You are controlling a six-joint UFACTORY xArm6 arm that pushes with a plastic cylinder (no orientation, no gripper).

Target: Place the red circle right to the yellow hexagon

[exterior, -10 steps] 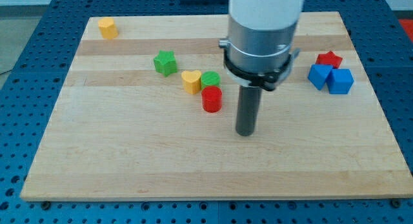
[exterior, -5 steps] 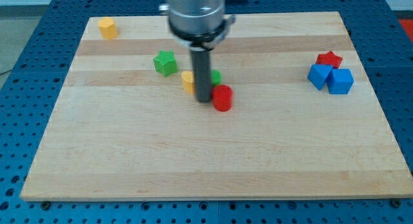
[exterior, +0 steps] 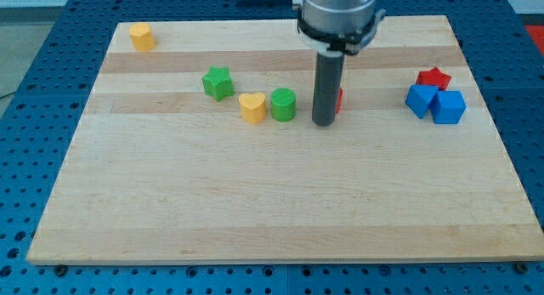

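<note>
The red circle [exterior: 338, 99] is mostly hidden behind my rod, only its right edge showing, at the board's middle right of the green circle. My tip [exterior: 322, 122] rests on the board directly in front of the red circle, touching or very close to it. The yellow hexagon [exterior: 142, 36] sits far away at the board's top left corner.
A green star [exterior: 218, 82], a yellow heart [exterior: 252, 108] and a green circle [exterior: 283, 104] lie left of my tip. A red star [exterior: 433, 77] and two blue blocks [exterior: 421, 99] [exterior: 449, 107] cluster at the right. The wooden board [exterior: 272, 201] lies on a blue perforated table.
The red circle has moved right and slightly up, away from the yellow heart and green circle. My tip swept left to the red circle, then right with it.
</note>
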